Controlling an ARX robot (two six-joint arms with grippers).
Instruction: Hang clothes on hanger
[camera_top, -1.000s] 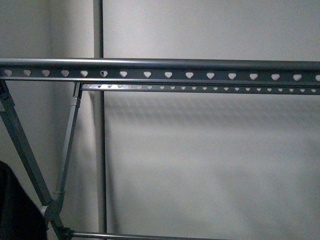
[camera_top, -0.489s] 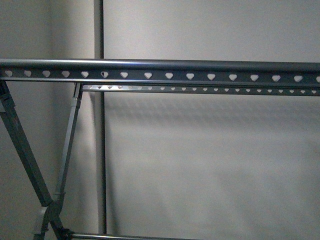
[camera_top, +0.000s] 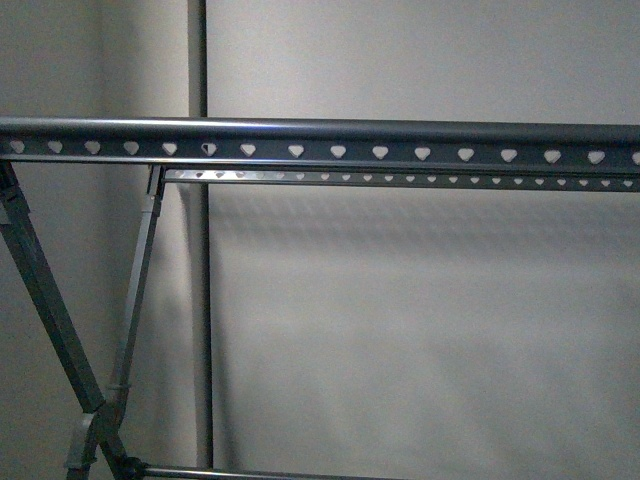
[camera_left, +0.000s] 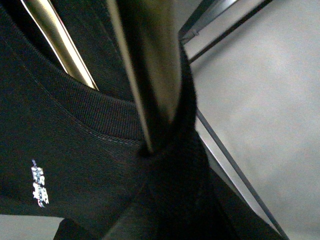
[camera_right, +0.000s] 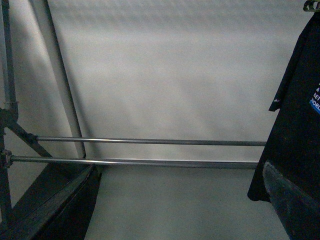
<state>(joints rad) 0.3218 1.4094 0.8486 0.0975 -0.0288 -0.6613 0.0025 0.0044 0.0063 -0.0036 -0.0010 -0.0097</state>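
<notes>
The hanger, a grey metal rack (camera_top: 320, 132) with heart-shaped holes along its rails, crosses the front view; neither arm nor the clothes show there. In the left wrist view the clothes (camera_left: 75, 150), a black T-shirt with a small chest logo, fill the frame. My left gripper (camera_left: 175, 200) is shut on the clothes, its jaws lost in dark cloth. A small shiny coat hanger (camera_left: 60, 40) runs through the collar. In the right wrist view my right gripper (camera_right: 175, 210) is open and empty. The clothes (camera_right: 300, 115) hang at that view's edge.
The rack's crossed legs (camera_top: 60, 330) stand at the left of the front view, with a vertical pole (camera_top: 200, 300) and a plain wall behind. Two low horizontal bars (camera_right: 150, 142) of the rack run ahead of the right gripper. Rack bars (camera_left: 220, 20) show past the shirt.
A fold of black cloth at the front view's lower left a second ago has gone out of view. The rack has not moved.
</notes>
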